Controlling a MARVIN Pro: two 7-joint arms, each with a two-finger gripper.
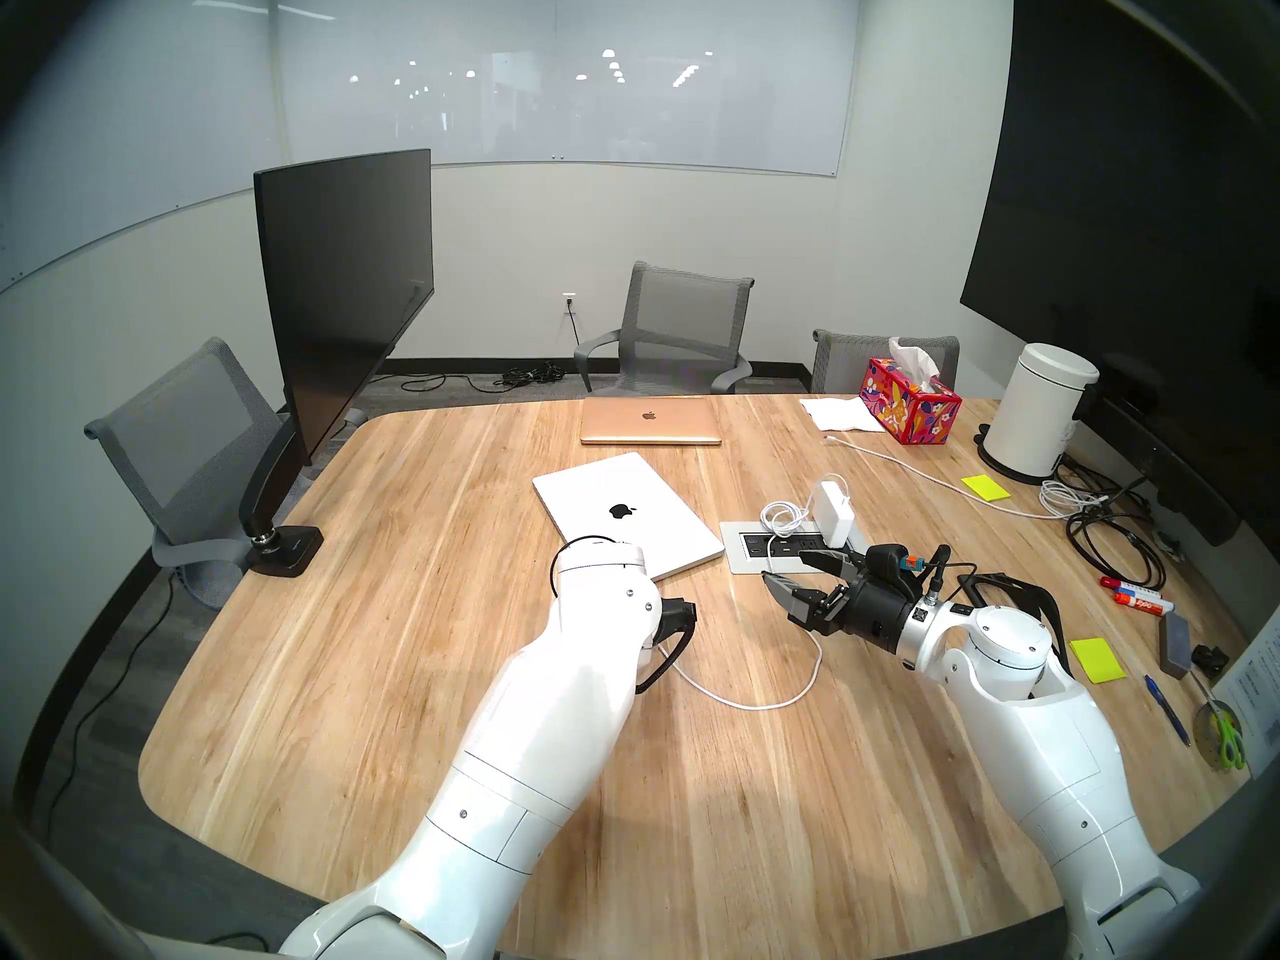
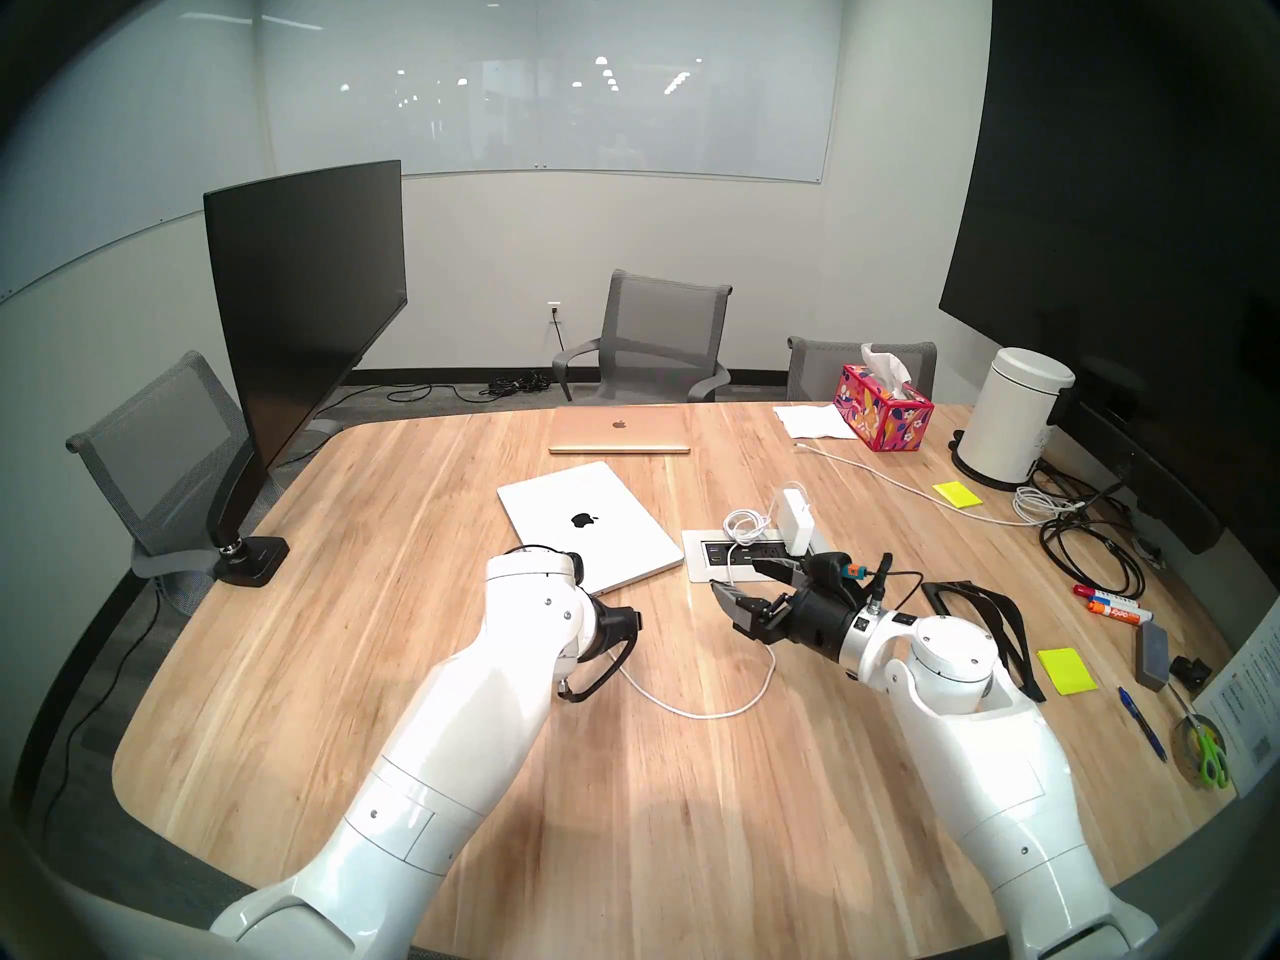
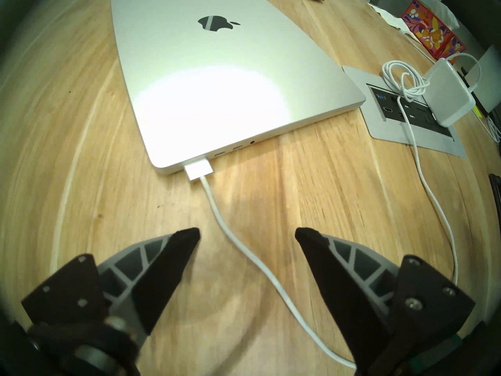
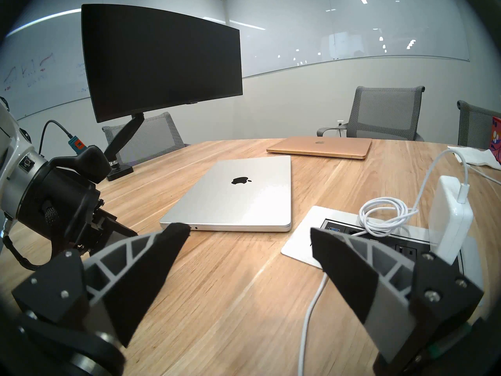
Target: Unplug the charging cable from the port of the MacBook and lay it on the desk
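The silver MacBook (image 3: 217, 82) lies closed on the wooden desk (image 1: 415, 591). The flat white plug (image 3: 198, 170) of the charging cable (image 3: 244, 248) sits in a port on the laptop's near edge. From there the cord loops over the desk (image 1: 762, 704) to the white power brick (image 1: 834, 512) in the outlet panel (image 1: 744, 546). My left gripper (image 3: 248, 234) is open just short of the plug, its fingers on either side of the cord without touching it. My right gripper (image 1: 786, 567) is open and holds nothing, hovering near the panel's front edge.
A rose-gold laptop (image 1: 650, 420) lies behind the MacBook. A monitor on an arm (image 1: 346, 300) stands at the left edge. A tissue box (image 1: 907, 401), white canister (image 1: 1032, 411), black cables (image 1: 1108, 543), markers (image 1: 1136, 600) and sticky notes fill the right side.
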